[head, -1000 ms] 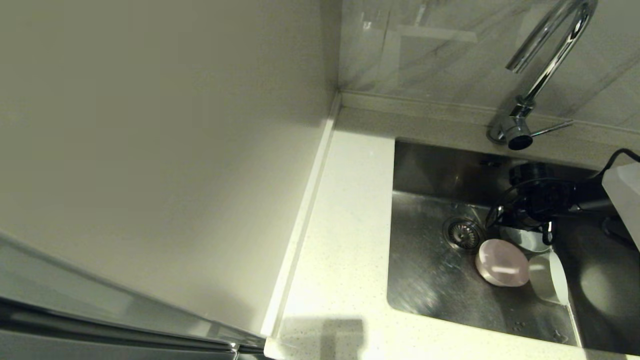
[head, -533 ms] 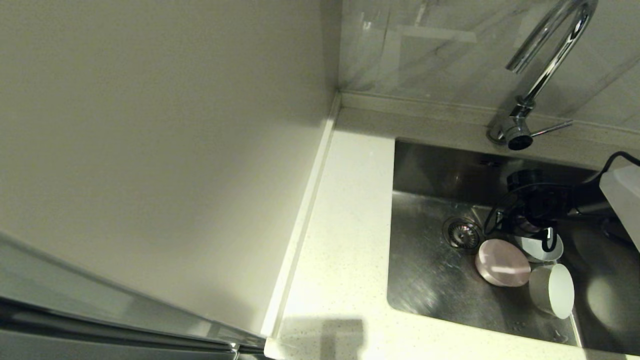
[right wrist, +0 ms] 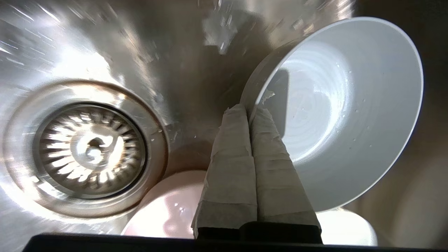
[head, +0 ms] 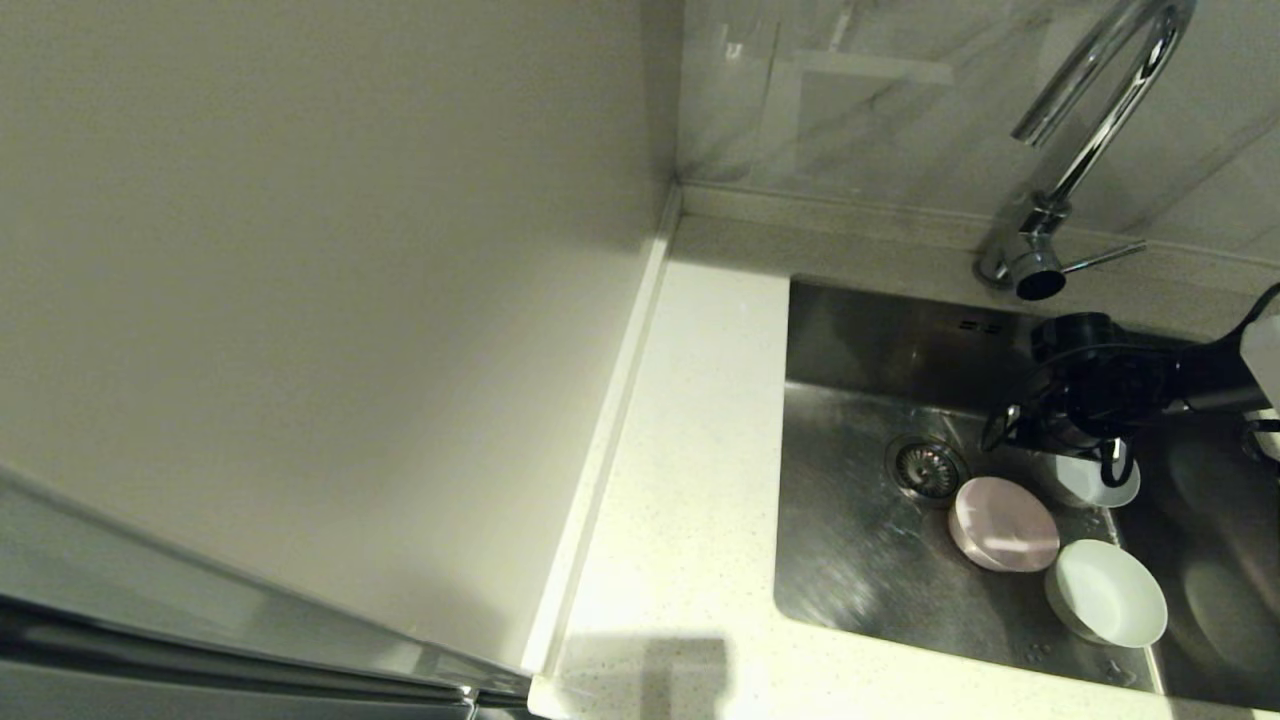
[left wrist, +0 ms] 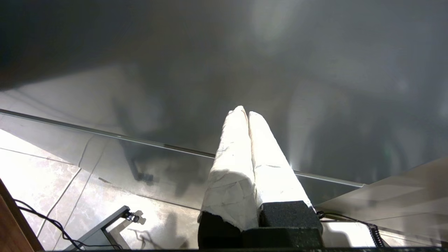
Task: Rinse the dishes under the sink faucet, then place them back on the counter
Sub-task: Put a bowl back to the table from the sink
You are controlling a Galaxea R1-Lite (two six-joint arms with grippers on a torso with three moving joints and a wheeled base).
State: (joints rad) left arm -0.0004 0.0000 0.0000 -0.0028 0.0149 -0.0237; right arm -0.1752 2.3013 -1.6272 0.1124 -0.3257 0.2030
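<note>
My right gripper [head: 1102, 452] is down in the steel sink [head: 850, 570], shut on the rim of the pale grey-blue bowl [head: 1090, 482]. That bowl [right wrist: 343, 115] hangs tilted off the basin floor, its rim pinched between the taped fingers [right wrist: 227, 147]. A pink bowl [head: 1003, 524] sits upright beside the drain strainer [head: 927, 467]. At the front right of the basin a white bowl [head: 1107, 592] sits upright. The chrome faucet [head: 1090, 130] rises behind the sink. My left gripper [left wrist: 245, 112] is shut and empty, parked away from the sink.
The cream counter [head: 690, 450] runs along the sink's left side and front edge, bounded by a beige wall panel [head: 300, 300] at left. Two overflow slots [head: 972, 325] mark the back wall of the basin. The faucet's lever [head: 1105, 258] points right.
My right gripper has closed on the rim of the grey-blue bowl. The white bowl has rolled from lying on its side to sitting upright, further front right.
</note>
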